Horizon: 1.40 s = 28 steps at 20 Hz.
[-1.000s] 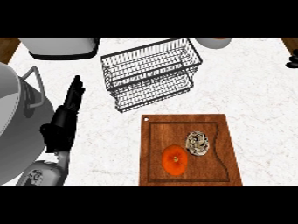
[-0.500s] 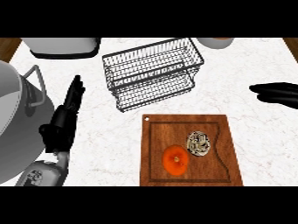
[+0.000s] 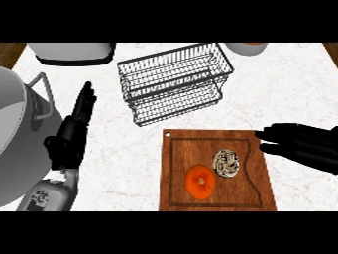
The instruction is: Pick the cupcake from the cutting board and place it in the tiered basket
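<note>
A cupcake (image 3: 227, 162) with pale swirled topping lies on the brown cutting board (image 3: 259, 193), right of the board's middle. The black wire tiered basket (image 3: 174, 82) stands behind the board, with nothing inside it. My right hand (image 3: 308, 146) comes in from the right at the board's right edge, fingers spread and pointing left, open, a short way from the cupcake and not touching it. At the left, my left hand (image 3: 73, 131) rests open with its fingers up.
An orange fruit (image 3: 200, 181) lies on the board just left of the cupcake. A big grey pot (image 3: 3, 134) fills the left edge. A white appliance (image 3: 73, 52) and a round bowl (image 3: 246, 48) stand at the counter's back.
My right hand has swept from the far right edge down and left to the cutting board's right side. The left hand, cupcake and basket have stayed put.
</note>
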Each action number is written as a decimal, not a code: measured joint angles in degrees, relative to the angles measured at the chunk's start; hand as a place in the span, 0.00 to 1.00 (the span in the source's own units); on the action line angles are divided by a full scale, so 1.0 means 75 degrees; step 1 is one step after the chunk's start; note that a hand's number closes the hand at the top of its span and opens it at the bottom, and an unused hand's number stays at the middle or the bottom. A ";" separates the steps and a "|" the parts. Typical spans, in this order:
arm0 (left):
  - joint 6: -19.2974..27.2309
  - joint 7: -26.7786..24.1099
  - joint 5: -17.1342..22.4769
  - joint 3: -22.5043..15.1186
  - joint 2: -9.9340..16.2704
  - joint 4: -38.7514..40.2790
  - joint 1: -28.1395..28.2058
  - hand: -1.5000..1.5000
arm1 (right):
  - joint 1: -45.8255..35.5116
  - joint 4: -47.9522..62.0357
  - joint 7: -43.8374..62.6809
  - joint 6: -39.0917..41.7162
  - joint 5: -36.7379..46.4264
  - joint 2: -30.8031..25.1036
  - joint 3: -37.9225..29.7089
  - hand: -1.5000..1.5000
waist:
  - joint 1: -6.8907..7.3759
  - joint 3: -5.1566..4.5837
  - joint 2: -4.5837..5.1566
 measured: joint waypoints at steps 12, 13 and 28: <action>-0.0159 -0.0048 -0.0406 0.0109 -0.0416 0.0092 -0.0024 0.50 | 0.0200 -0.0227 0.0335 0.0570 0.1440 0.0371 0.0325 0.00 | 0.0025 0.0000 0.0010; -0.0242 -0.0016 -0.0354 0.0217 -0.0389 0.0124 -0.0113 0.50 | 0.0165 -0.0201 0.0327 0.0550 0.1653 0.0441 0.0417 0.00 | 0.0029 0.0001 0.0011; -0.0470 -0.0162 -0.0687 0.0420 -0.0690 0.0088 0.0151 0.50 | 0.0590 0.0101 -0.1686 -0.0630 0.4571 0.0400 0.1180 0.00 | 0.0034 0.0004 0.0010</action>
